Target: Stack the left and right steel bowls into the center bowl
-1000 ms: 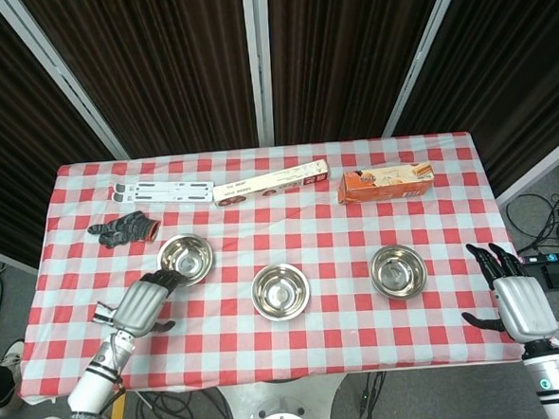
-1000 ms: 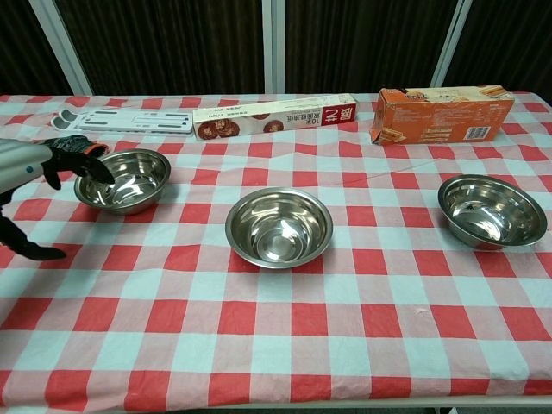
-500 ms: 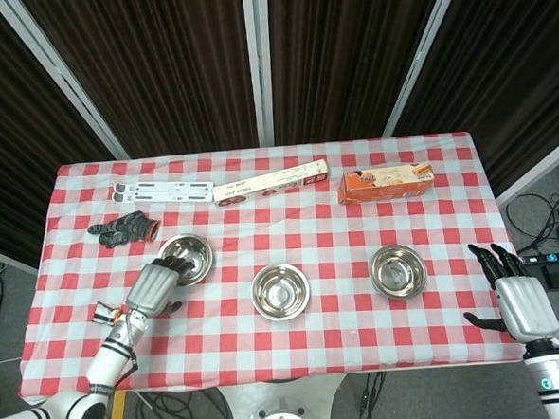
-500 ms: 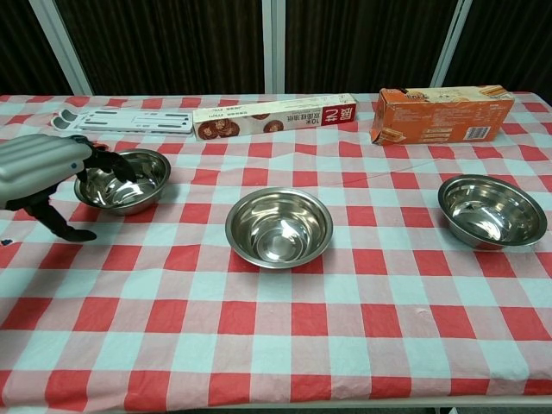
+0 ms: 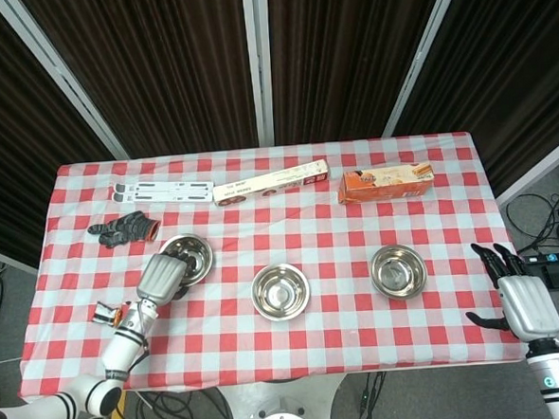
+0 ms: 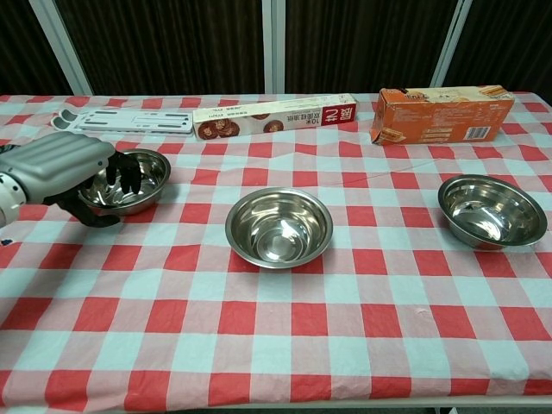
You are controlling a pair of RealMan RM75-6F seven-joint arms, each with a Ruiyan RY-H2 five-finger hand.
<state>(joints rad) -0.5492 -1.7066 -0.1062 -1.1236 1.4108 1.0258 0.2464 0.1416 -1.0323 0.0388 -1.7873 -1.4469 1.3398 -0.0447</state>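
Observation:
Three steel bowls stand in a row on the checked cloth: the left bowl [image 5: 195, 254] [image 6: 142, 172], the center bowl [image 5: 281, 291] [image 6: 279, 227] and the right bowl [image 5: 397, 271] [image 6: 492, 211]. My left hand [image 5: 162, 276] [image 6: 73, 172] is at the left bowl's near-left rim. Its fingers curl down inside the bowl and its thumb lies low against the outer wall. The bowl still sits on the table, and I cannot see how tightly the rim is held. My right hand [image 5: 522, 299] hovers with fingers spread beyond the table's right edge, holding nothing; the chest view does not show it.
An orange carton [image 5: 385, 183] [image 6: 442, 113], a long wrap box [image 5: 270, 182] [image 6: 274, 117] and a white flat strip [image 5: 164, 189] [image 6: 125, 121] lie along the back. A black glove [image 5: 124, 228] lies behind and left of the left bowl.
My left hand has moved forward and right from beside the left bowl onto its rim, fingers now inside it. The bowls and the right hand have hardly moved.

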